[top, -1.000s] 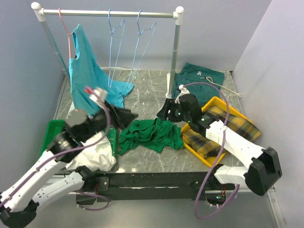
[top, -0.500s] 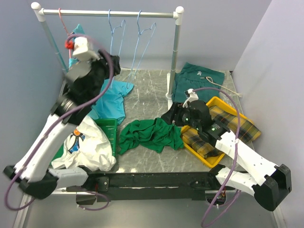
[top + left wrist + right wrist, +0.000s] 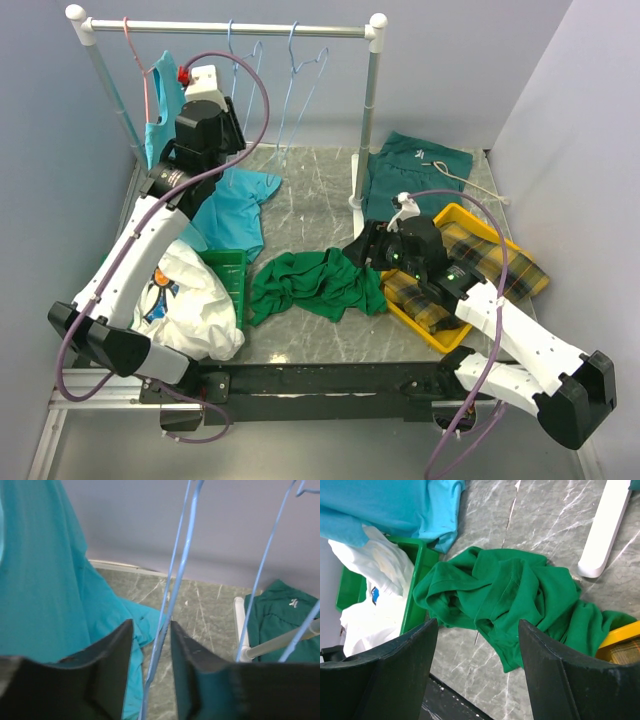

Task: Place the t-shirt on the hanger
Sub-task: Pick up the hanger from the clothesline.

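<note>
The green t-shirt lies crumpled on the marble table, also in the right wrist view. My right gripper hovers over its right side, open and empty. Two light-blue hangers hang from the rail; the left hanger is nearest my left gripper. In the left wrist view the left gripper is open, and that hanger's wire runs between the fingers without being clamped. The other hanger hangs to the right.
A pink hanger on the rail holds a turquoise shirt. A green bin with a white shirt sits front left. A yellow tray holds plaid cloth. A dark teal garment lies back right, by the rail post.
My left arm has swung up from above the green bin to the rail and brought its fingers around the blue hanger wire. My right gripper shifted slightly over the green t-shirt.
</note>
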`<action>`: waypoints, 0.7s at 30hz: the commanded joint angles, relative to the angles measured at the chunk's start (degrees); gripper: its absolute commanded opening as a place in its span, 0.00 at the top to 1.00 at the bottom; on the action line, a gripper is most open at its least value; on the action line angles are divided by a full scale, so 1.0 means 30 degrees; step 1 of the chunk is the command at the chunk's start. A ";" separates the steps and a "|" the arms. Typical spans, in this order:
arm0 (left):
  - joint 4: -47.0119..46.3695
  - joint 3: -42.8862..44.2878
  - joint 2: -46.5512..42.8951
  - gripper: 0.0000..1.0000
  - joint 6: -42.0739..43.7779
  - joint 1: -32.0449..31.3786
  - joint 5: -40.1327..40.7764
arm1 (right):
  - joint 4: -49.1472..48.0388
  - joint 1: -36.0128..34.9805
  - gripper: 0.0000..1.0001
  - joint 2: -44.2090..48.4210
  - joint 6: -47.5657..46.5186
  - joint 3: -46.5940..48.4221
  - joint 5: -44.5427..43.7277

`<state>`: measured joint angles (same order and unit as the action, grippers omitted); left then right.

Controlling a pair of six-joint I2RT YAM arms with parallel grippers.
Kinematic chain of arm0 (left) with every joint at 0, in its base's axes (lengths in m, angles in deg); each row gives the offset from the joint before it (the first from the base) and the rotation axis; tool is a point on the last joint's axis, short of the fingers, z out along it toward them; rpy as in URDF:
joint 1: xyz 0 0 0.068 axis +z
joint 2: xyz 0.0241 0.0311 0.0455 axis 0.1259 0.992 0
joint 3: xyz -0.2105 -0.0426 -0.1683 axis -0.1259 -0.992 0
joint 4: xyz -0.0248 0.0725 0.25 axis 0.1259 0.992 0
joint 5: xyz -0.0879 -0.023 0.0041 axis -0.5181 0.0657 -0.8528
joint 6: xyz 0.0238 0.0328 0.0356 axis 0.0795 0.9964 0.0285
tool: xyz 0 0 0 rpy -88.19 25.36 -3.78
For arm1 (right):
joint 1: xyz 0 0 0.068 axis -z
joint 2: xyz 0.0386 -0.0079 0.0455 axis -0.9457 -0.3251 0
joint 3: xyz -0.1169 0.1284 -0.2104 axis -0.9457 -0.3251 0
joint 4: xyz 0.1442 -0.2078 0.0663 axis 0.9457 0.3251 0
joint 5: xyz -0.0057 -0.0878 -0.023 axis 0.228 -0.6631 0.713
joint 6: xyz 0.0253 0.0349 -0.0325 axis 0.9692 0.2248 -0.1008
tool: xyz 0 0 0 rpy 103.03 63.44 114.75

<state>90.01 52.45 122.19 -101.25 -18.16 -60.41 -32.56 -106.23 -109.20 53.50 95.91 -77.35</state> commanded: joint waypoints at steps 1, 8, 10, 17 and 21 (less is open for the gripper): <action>-0.1817 -0.0088 -0.0194 0.70 0.1378 0.0025 -0.1230 | -0.0411 0.0103 0.27 0.0241 -0.0293 -0.0057 -0.0318; -0.2432 -0.0116 0.0099 0.90 0.2198 0.0025 -0.1816 | -0.0501 0.0132 0.26 -0.0081 -0.0294 0.0293 0.0208; -0.2901 -0.0235 0.0069 0.99 0.2404 0.0025 -0.1730 | -0.0733 0.0161 0.26 -0.0023 -0.0235 0.0528 0.0474; -0.4190 -0.1111 -0.1040 0.99 0.3312 0.0025 -0.1583 | -0.0207 0.0161 0.25 -0.0257 -0.0762 0.1555 0.0210; -0.5303 -0.2110 -0.2127 0.99 0.3839 0.0025 -0.1992 | -0.1258 0.0161 0.22 -0.0286 -0.0528 0.1263 0.0648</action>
<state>80.76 47.78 121.09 -92.48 -18.09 -65.09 -32.95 -106.12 -110.35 52.47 97.96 -76.11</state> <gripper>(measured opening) 0.039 0.770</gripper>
